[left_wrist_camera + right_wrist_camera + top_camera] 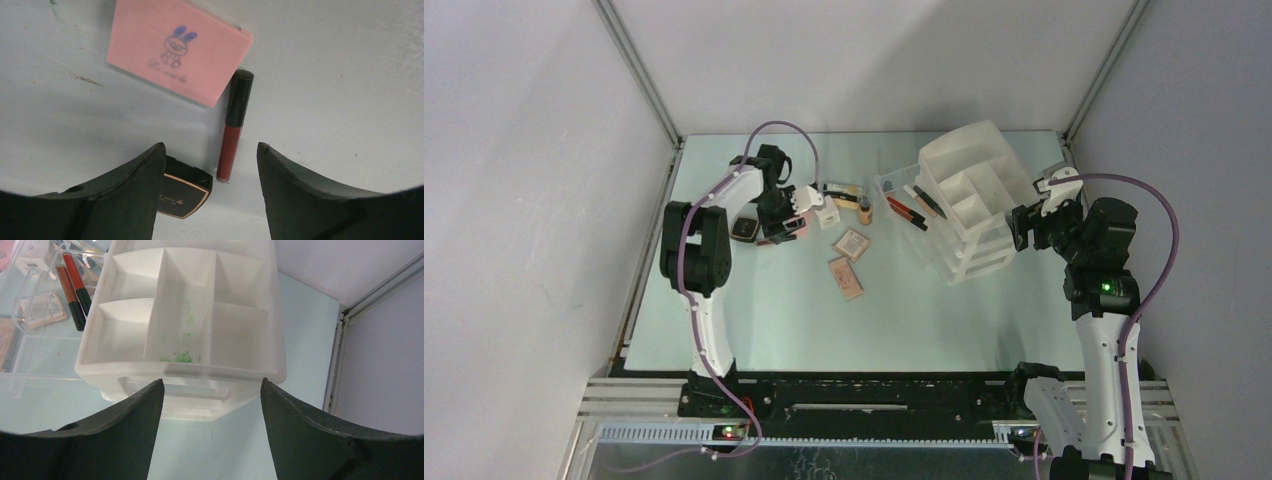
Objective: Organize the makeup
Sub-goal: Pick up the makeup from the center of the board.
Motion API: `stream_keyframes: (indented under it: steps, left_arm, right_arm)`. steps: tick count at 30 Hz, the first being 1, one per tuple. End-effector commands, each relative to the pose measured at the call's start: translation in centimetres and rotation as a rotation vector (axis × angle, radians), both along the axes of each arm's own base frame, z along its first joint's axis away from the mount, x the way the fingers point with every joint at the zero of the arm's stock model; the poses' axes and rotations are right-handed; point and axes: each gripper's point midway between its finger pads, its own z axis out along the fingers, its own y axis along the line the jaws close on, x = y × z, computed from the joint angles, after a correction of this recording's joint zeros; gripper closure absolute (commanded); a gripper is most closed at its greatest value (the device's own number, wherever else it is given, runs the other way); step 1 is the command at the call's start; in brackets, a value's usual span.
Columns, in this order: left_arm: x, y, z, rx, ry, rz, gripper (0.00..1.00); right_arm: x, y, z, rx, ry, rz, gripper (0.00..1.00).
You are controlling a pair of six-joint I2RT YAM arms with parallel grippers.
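Left pincer (210, 147) apart over the red tube (231, 145), black compact (186, 194) beside; right pincer (212, 382) apart, white organizer (185, 315) close ahead

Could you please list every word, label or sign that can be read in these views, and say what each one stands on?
No text can be quoted with confidence.
On the pink palette: a blue bunny drawing above one line of cursive script, too blurred to read.
On the black compact: small gold script, too small and blurred to read.
On the beige palette: fine print, too small to read.
In the top view: nothing legible.
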Motion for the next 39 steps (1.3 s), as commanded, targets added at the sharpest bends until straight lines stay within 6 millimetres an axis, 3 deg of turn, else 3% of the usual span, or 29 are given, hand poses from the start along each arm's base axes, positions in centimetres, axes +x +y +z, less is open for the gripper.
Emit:
stream_keyframes:
  steps: [1, 15, 39]
  left_arm:
    - [0.4, 0.1, 0.3, -0.009, 0.017, -0.017, 0.33]
    - [0.3, -0.4, 0.3, -0.016, 0.028, 0.006, 0.47]
    - [-0.4, -2.8, 0.1, 0.064, 0.023, -0.056, 0.59]
  right_arm:
    - [0.3, -0.2, 0.1, -0.013, -0.015, -0.001, 0.21]
    - [0.2, -0.2, 0.2, -0.014, -0.017, -0.003, 0.21]
    - [0.1, -0.2, 0.3, -0.013, -0.022, -0.001, 0.21]
